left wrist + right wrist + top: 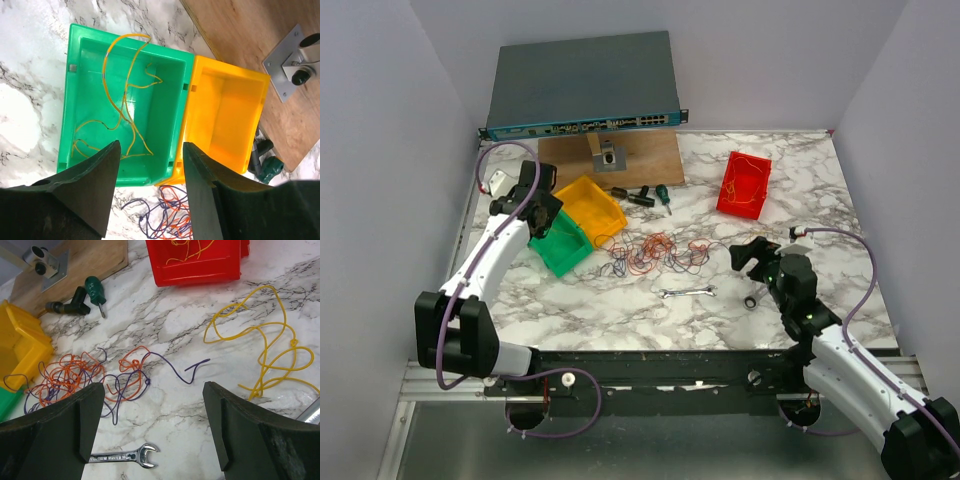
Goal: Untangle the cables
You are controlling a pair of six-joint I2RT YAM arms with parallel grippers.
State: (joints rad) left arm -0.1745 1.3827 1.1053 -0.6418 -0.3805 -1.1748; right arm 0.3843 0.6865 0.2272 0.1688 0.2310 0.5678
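Most of the cables lie as a tangle of thin orange and purple wires (655, 255) in the middle of the white marble-patterned table (820, 290). The tangle is just right of two open bins that touch each other, a green plastic bin (67, 100) on the near side and a yellow plastic bin (225, 120) beyond it.

The left gripper (151, 150) hangs over the green bin with its black jaws moderately apart and nothing between them. A single curly yellow wire (125, 100) lies loose on the bin's floor, on the far side of the gap. A bit of the tangle shows on the marble past the bin's rim, between the two fingers.

The right gripper (154, 395) hovers over the right half of the table, its jaws spread wide and empty. The tangle lies left of the gap, with one purple strand trailing towards it. A loose looped yellow wire (265, 340) lies on the marble, right of the gap. A small steel open-ended wrench (125, 456) lies by the left finger.

A red plastic bin (200, 270) stands at the far right with another yellow strand (192, 250) inside. A green-handled screwdriver (94, 290) lies beyond the tangle.
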